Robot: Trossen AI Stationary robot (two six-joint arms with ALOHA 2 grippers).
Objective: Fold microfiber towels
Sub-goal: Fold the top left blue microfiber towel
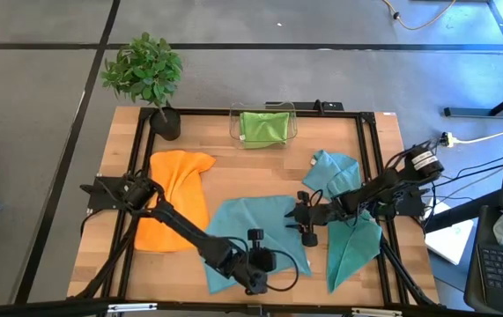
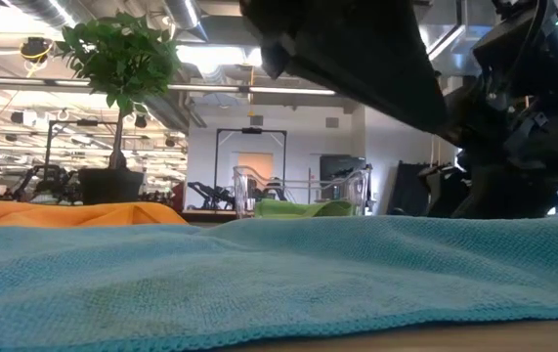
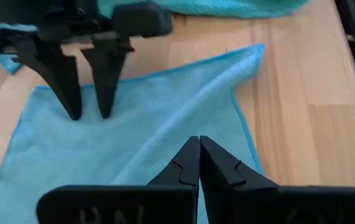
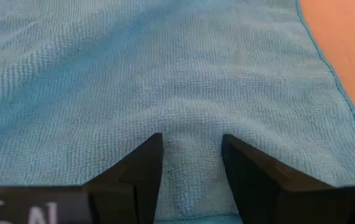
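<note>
Teal towel (image 1: 251,231) spread flat at table's near middle. Left gripper (image 3: 198,163) closed tight well above it. Right gripper (image 4: 191,163) part open, fingertips (image 3: 73,106) resting on same towel. Teal towels: three; orange towel (image 1: 177,195): one; green towel (image 1: 263,126): one, inside clear bin (image 1: 235,119). Potted plant (image 1: 145,70) at far left corner.

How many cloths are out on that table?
5. An orange towel at the left, a green towel in the clear bin, and three teal towels: center, far right, near right. More may be hidden.
</note>
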